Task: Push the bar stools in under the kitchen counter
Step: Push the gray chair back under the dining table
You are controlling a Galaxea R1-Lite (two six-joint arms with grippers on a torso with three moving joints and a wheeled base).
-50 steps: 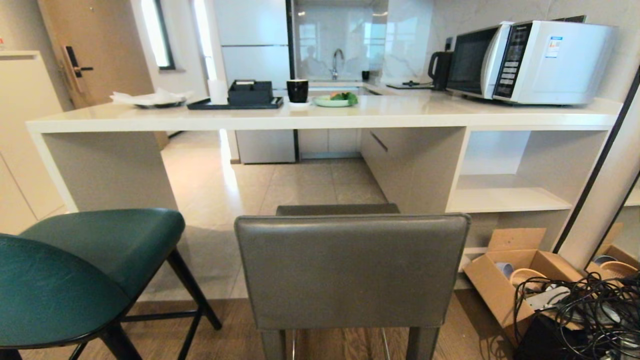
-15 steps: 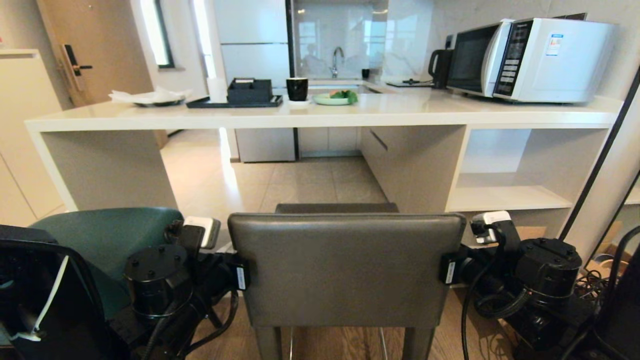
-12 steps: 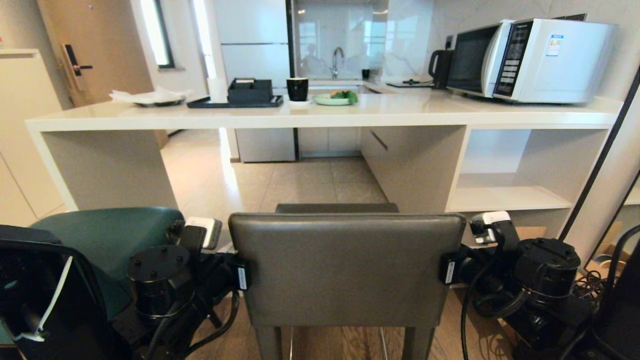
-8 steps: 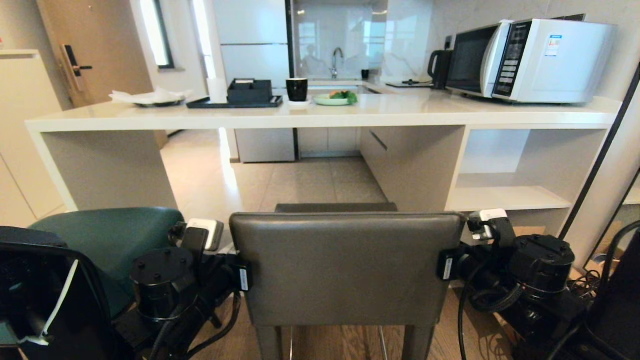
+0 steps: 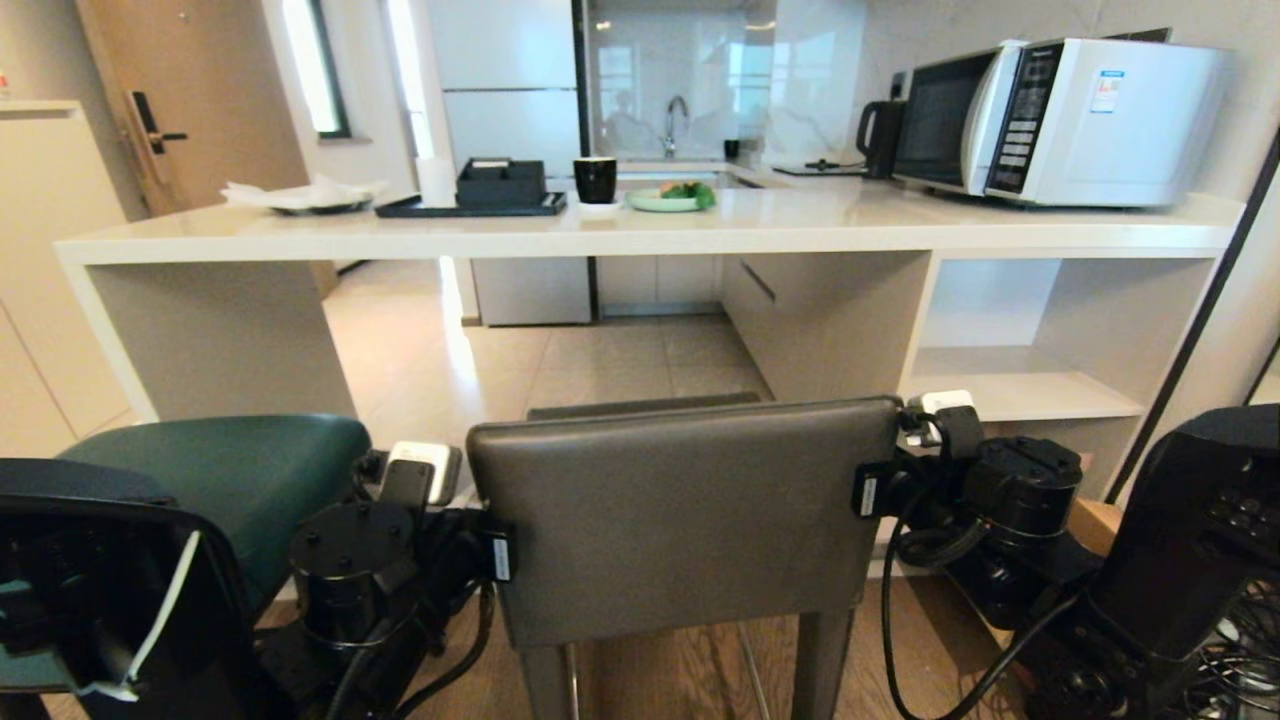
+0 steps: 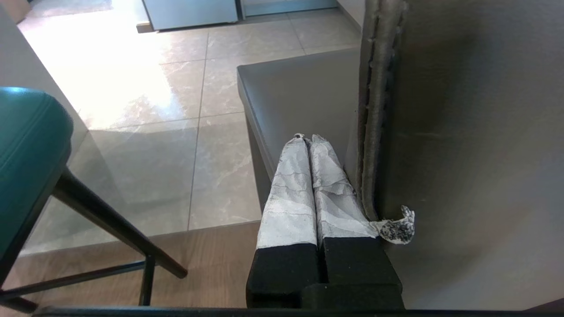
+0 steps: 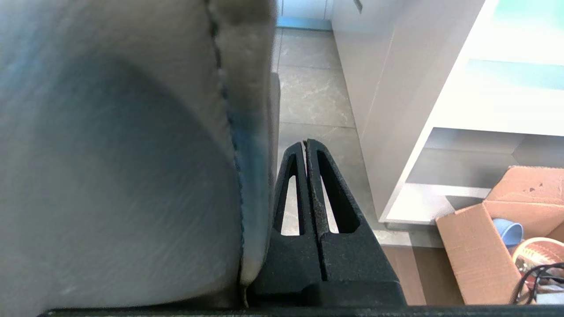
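The grey stool (image 5: 680, 515) stands straight ahead, its boxy back facing the robot and turned a little, the right side further in toward the desk (image 5: 640, 232) than the left. Its seat reaches toward the open gap under the slab but the back is short of the desk edge. The left gripper (image 6: 308, 143) lies along the left edge of the stool back, its two taped fingers (image 6: 288, 185) pressed flat together with nothing between them, touching the stitched side seam. The right gripper (image 7: 305, 145) does the same on the right edge: black fingers (image 7: 335, 207) closed tight on nothing, lying against the side of the back rather than clamping it. In the head view both arms flank the back, one on each side, at about mid-height of the backrest.

The teal stool (image 5: 215, 490) stands to the left, close beside the left arm, its seat short of the desk and in front of the left side panel. Its thin black leg (image 6: 116, 226) shows on the wood floor.

On the desk sit a microwave (image 5: 1060, 120) at the right end, a black cup (image 5: 595, 180), a green plate (image 5: 668, 200) and a dark tray (image 5: 470, 205). White shelves (image 5: 1015, 385) fill the right part under the slab, and a cardboard box (image 7: 484, 237) lies on the floor below them
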